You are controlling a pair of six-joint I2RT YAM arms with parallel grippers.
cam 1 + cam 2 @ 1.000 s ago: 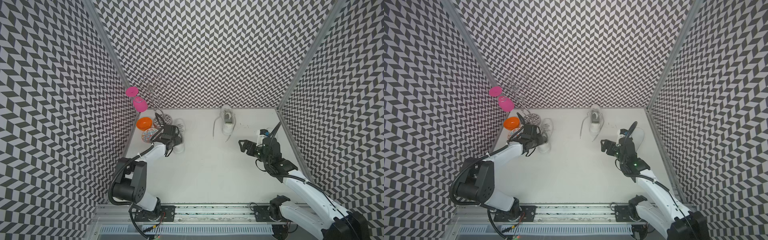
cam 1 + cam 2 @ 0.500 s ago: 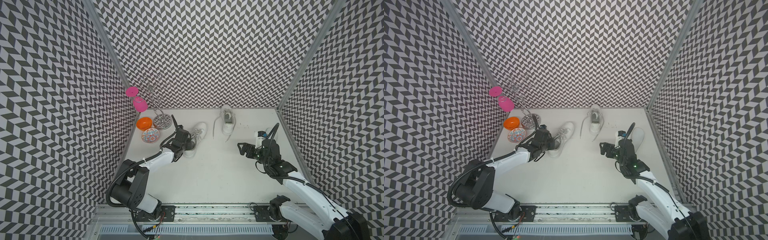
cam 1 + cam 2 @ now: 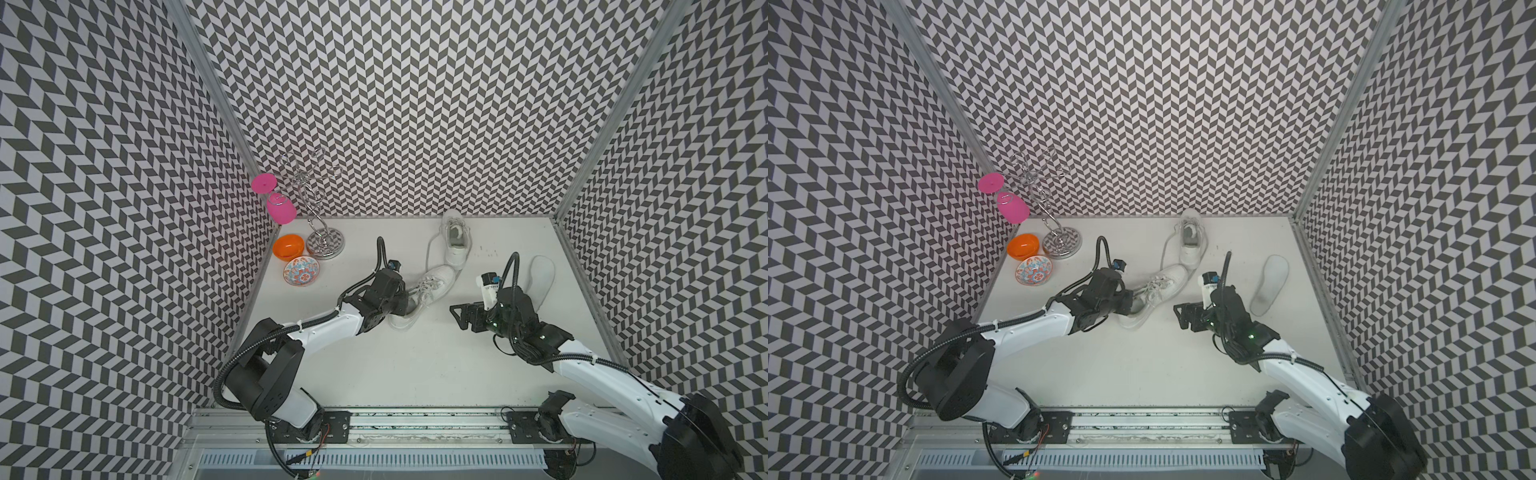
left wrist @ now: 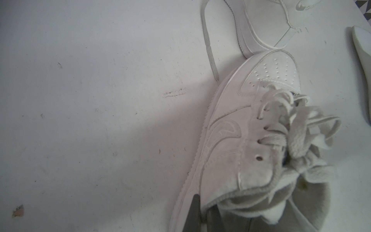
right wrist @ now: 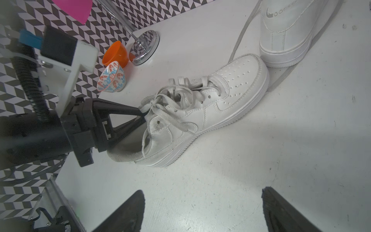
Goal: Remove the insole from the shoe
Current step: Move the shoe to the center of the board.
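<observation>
Bright, even light in both top views, with soft shadows on the tabletop [image 3: 415, 365]. The left wrist view is dim and grey, with a broad shadow beside the shoe [image 4: 230, 124].

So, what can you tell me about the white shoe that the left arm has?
The shoe is a white low-top sneaker, leather-looking, with a perforated toe, a stitched swoosh, loosely tied laces and a grey fabric collar. It sits sole down on the table, toe against the second shoe's heel. The left gripper is shut on its collar by the laces. Its inside is mostly hidden.
</observation>
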